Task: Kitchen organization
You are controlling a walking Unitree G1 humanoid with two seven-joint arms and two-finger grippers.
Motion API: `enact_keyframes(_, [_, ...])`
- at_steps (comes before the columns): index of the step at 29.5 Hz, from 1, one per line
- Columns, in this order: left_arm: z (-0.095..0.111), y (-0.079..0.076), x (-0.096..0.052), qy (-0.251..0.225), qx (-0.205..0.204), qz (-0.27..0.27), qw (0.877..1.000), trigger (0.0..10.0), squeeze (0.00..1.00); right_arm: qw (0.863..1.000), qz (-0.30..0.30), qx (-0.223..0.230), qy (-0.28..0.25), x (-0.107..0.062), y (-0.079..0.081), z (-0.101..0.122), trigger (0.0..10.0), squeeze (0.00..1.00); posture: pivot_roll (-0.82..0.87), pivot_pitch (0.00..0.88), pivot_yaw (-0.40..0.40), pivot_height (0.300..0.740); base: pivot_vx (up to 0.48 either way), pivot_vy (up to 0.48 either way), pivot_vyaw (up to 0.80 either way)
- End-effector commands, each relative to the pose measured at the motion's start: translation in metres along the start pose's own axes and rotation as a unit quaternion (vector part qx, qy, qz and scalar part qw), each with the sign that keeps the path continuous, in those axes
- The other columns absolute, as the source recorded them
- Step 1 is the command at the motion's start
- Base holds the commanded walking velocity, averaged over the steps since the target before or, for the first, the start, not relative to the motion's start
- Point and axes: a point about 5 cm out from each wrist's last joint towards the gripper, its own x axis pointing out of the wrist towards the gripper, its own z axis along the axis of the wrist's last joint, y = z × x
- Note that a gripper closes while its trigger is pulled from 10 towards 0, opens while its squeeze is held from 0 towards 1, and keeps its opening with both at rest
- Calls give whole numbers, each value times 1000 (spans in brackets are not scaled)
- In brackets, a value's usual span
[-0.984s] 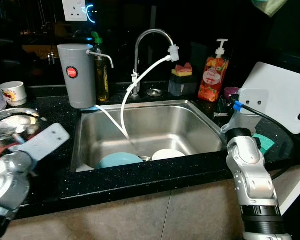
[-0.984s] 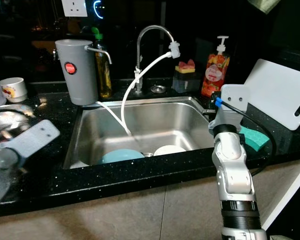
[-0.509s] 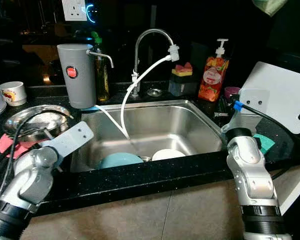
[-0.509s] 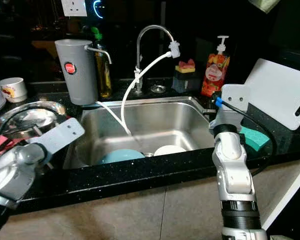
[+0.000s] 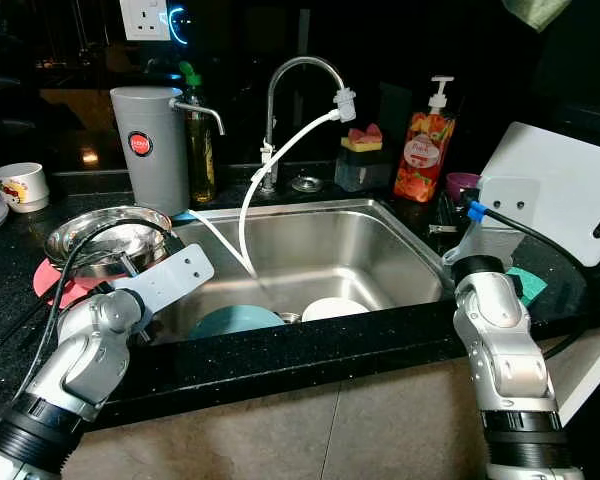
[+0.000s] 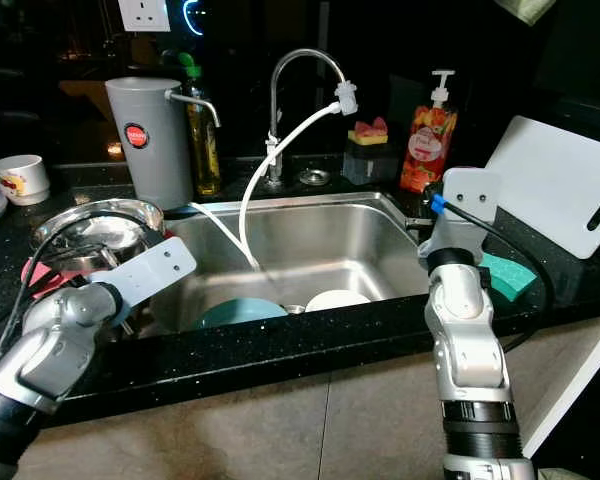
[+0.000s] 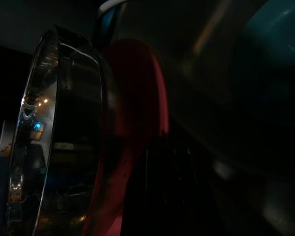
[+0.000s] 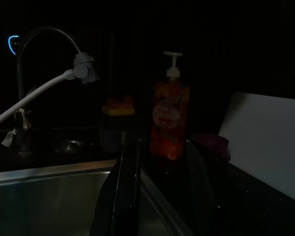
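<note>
A steel bowl (image 5: 105, 235) sits on a red plate (image 5: 52, 282) on the black counter, left of the sink (image 5: 380, 215). My left gripper (image 5: 128, 268) is low at the bowl's near side, mostly hidden behind its wrist and white camera plate. The left wrist view is dark; it shows the bowl's rim (image 7: 54, 123) and the plate (image 7: 137, 118) very close. A teal bowl (image 5: 235, 320) and a white bowl (image 5: 335, 308) lie in the sink. My right gripper (image 8: 162, 191) hovers open and empty over the sink's right rim, facing an orange soap bottle (image 8: 169, 123).
A grey water filter (image 5: 148, 135), an oil bottle (image 5: 200, 140) and the tap (image 5: 300, 70) with a white hose stand behind the sink. A white cup (image 5: 20, 185) is at far left. A white cutting board (image 5: 570, 190) and a green sponge (image 5: 528, 283) lie to the right.
My left arm has swung in from the left toward the sink. The steel bowl and red plate have shifted right along with it. The right arm has stayed put.
</note>
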Motion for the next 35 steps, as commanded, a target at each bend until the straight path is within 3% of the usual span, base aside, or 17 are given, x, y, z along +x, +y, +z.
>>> enact_keyframes(1, [-7, -7, 2, 17, 4, -16, 1000, 10000, 455, 1000, -6, 4, -7, 1, -3, 4, 10000, 0, 109, 30, -60, 740, 0, 0, 0])
enact_keyframes(2, [-8, -7, 2, 18, 5, -15, 1000, 10000, 455, 1000, -6, 5, -7, 1, -3, 3, 10000, 0, 109, 30, -60, 740, 0, 0, 0])
enact_keyframes(3, [-9, -6, 2, 20, 4, -13, 1000, 10000, 1000, 1000, -5, 5, -7, 1, -2, 3, 10000, 0, 109, 30, -60, 740, 0, 0, 0])
enact_keyframes(7, [-12, -1, 2, 29, 16, 12, 999, 10000, 1000, 1000, -3, 8, -6, 2, -2, 3, 10000, 0, 110, 31, -62, 740, 0, 0, 0])
enact_keyframes(8, [-13, -1, 2, 29, 17, 14, 999, 10000, 914, 1000, -3, 8, -6, 2, -1, 3, 10000, 0, 110, 31, -62, 740, 0, 0, 0])
enact_keyframes(9, [-12, -1, 2, 27, 16, 15, 999, 10000, 67, 1000, -3, 9, -5, 2, -2, 3, 10000, 0, 110, 35, -66, 740, 0, 0, 0])
enact_keyframes(10, [-10, -1, 2, 20, 15, 15, 1000, 10000, 0, 1000, -4, 9, -5, 2, -2, 3, 10000, 0, 110, 35, -66, 740, 0, 0, 0])
enact_keyframes(13, [-5, -1, 1, 4, 13, 15, 1000, 10000, 0, 1000, -4, 10, -5, 2, -2, 3, 10000, 0, 110, 35, -66, 740, 0, 0, 0])
enact_keyframes(16, [21, 1, -3, -86, 17, 31, 996, 10000, 0, 1000, -5, 10, -4, 2, -3, 3, 10000, 0, 108, 39, -65, 740, 0, 0, 0])
enact_keyframes(20, [31, 0, -5, -124, 28, 38, 991, 10000, 0, 1000, -5, 11, -3, 2, -3, 3, 10000, 0, 108, 39, -65, 740, 0, 0, 0])
enact_keyframes(24, [47, -12, -11, -183, 18, 9, 983, 10000, 0, 1000, -5, 11, -3, 2, -3, 2, 10000, 0, 105, 41, -67, 740, 0, 0, 0])
enact_keyframes(26, [56, -17, -14, -211, -15, -8, 977, 10000, 0, 1000, -5, 11, -2, 2, -3, 3, 10000, 0, 105, 41, -67, 740, 0, 0, 0])
enact_keyframes(30, [76, -18, -21, -276, -163, -12, 947, 10000, 0, 1000, -6, 10, -3, 2, -4, 3, 10000, 0, 105, 41, -67, 740, 0, 0, 0])
enact_keyframes(31, [76, -18, -21, -276, -163, -12, 947, 10000, 0, 1000, -6, 10, -3, 2, -4, 3, 10000, 0, 105, 41, -67, 740, 0, 0, 0])
enact_keyframes(33, [82, -15, -21, -294, -247, 15, 923, 10000, 0, 1000, -6, 13, -6, 0, -3, 3, 10000, 0, 105, 41, -67, 740, 0, 0, 0])
enact_keyframes(35, [84, -11, -20, -295, -289, 51, 909, 10000, 0, 1000, 0, 19, -5, -3, 1, 1, 10000, 0, 110, 51, -68, 740, 0, 0, 0])
